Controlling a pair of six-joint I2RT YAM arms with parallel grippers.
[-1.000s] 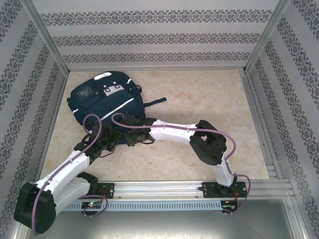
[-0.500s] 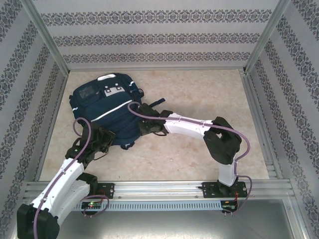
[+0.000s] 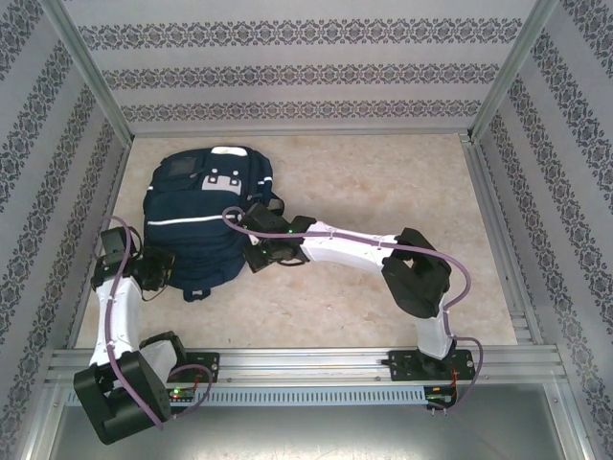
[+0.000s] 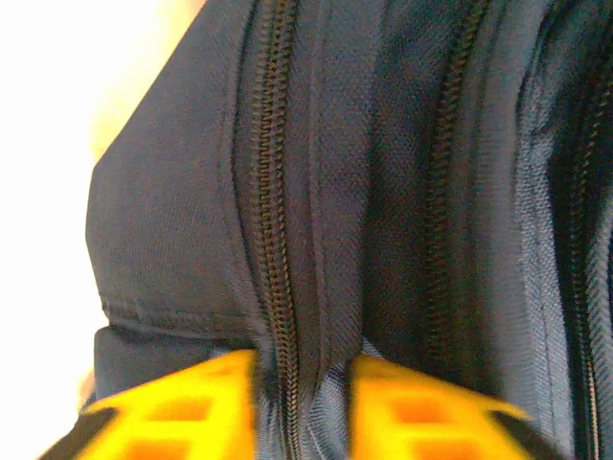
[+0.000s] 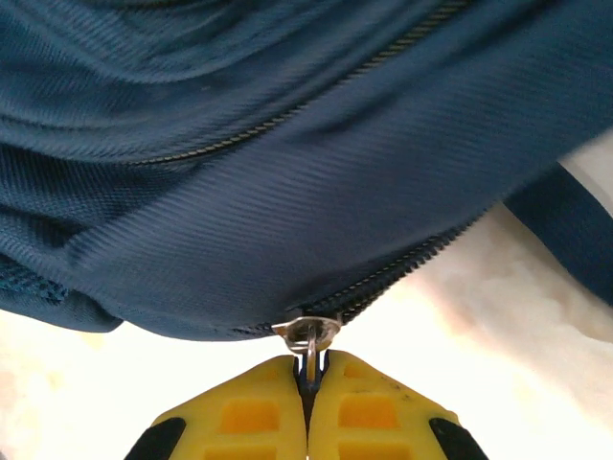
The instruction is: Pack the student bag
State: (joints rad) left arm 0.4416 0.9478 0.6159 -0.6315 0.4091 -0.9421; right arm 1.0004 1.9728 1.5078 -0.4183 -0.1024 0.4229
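Navy student bag [image 3: 201,249], white strip [image 3: 187,221] across front, lying flat

The backpack [image 3: 196,247] is navy blue with a white stripe, pale patches at its far end, dark zip teeth and a silver zip pull [image 5: 308,333]. Gripper fingers [image 5: 244,417] are yellow. The table [image 3: 383,182] is marbled beige, the walls [image 3: 306,72] white with dark ornamental bands. White-and-black arms [image 3: 345,249] carry purple cables [image 3: 466,287].
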